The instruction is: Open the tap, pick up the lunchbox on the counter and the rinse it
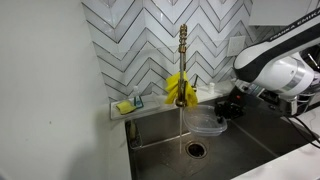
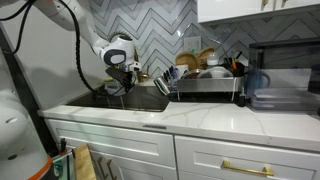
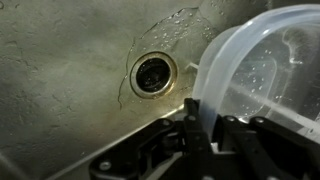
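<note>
The brass tap (image 1: 183, 60) stands at the back of the sink with yellow gloves (image 1: 180, 88) draped low on it. A thin stream of water runs from it down to the drain (image 1: 194, 150). My gripper (image 1: 226, 108) is shut on the rim of the translucent lunchbox (image 1: 206, 122), holding it over the basin just beside the stream. In the wrist view the lunchbox (image 3: 262, 70) is wet, its wall pinched between the fingers (image 3: 206, 128), with the drain (image 3: 152, 72) below. The other exterior view shows the gripper (image 2: 120, 80) over the sink and the white counter (image 2: 200, 117).
A green and yellow sponge (image 1: 125, 106) lies on the ledge behind the sink. A dish rack (image 2: 205, 85) full of pots and dishes stands on the counter beside the basin. The chevron tiled wall is close behind the tap.
</note>
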